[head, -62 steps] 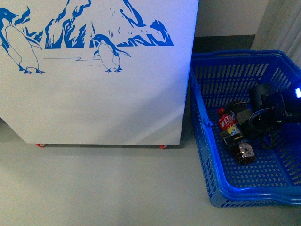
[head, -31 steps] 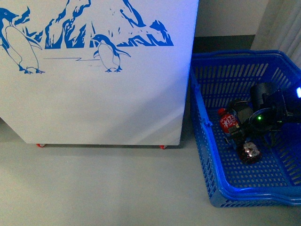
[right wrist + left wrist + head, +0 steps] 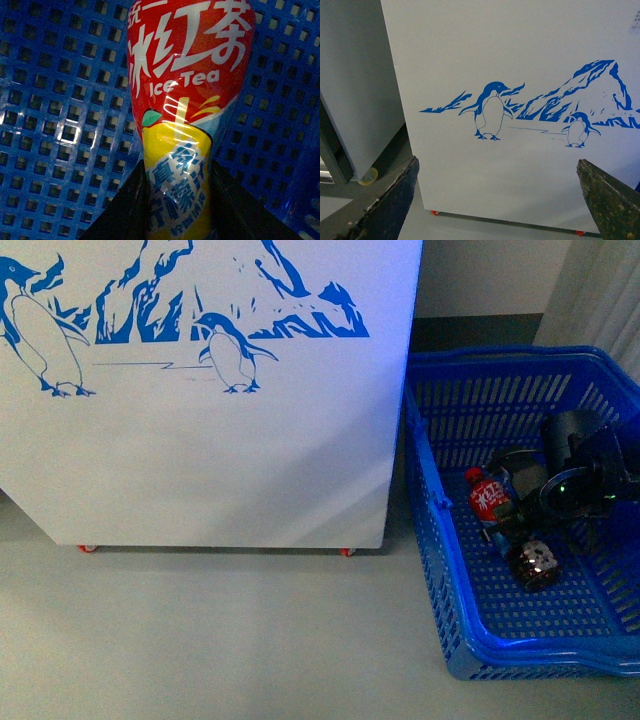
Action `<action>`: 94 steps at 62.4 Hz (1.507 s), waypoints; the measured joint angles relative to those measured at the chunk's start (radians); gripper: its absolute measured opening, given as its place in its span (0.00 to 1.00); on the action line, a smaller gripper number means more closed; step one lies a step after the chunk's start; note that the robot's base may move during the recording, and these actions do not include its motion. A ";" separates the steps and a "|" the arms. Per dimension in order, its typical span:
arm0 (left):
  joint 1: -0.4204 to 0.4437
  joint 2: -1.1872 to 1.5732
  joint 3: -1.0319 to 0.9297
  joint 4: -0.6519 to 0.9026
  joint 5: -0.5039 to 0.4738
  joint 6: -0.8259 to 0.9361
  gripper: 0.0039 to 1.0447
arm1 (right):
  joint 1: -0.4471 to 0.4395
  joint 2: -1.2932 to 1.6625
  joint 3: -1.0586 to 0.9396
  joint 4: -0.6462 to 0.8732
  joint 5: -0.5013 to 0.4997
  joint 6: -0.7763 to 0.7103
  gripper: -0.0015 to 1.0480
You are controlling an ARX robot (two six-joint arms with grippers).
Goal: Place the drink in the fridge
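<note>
The drink (image 3: 490,500) is a small bottle with a red cap and a red, yellow and light-blue label, held inside the blue basket (image 3: 445,570). My right gripper (image 3: 512,508) is shut on the drink, which is tilted with its cap toward the fridge. In the right wrist view the drink (image 3: 187,100) fills the middle, with the right gripper (image 3: 177,200) clamped on its yellow label. The fridge (image 3: 200,450) is white with blue penguins and red castors. My left gripper (image 3: 497,200) is open and empty in front of the fridge (image 3: 520,165).
The blue basket stands on the grey floor (image 3: 220,640) right of the fridge. The dark lower end of the held bottle shows near the right gripper. A grey cabinet (image 3: 355,90) stands beside the fridge in the left wrist view.
My right gripper has lifted the drink off the basket floor and moved it a little to the right. The drink's lower end has shifted slightly to the right.
</note>
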State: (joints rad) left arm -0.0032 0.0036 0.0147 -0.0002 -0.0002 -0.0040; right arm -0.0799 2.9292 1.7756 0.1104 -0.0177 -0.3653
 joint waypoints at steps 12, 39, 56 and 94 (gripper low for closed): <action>0.000 0.000 0.000 0.000 0.000 0.000 0.92 | 0.000 -0.103 -0.073 0.054 -0.011 0.013 0.29; 0.000 0.000 0.000 0.000 0.000 0.000 0.92 | -0.004 -0.582 -0.452 0.284 -0.008 0.084 0.28; 0.000 0.000 0.000 0.000 0.000 0.000 0.92 | -0.016 -1.047 -0.769 0.389 -0.023 0.140 0.28; 0.000 0.000 0.000 0.000 0.000 0.000 0.92 | 0.043 -1.769 -1.225 0.480 0.052 0.267 0.28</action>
State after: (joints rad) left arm -0.0032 0.0036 0.0147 -0.0002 -0.0002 -0.0040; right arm -0.0372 1.1599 0.5503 0.5903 0.0341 -0.0978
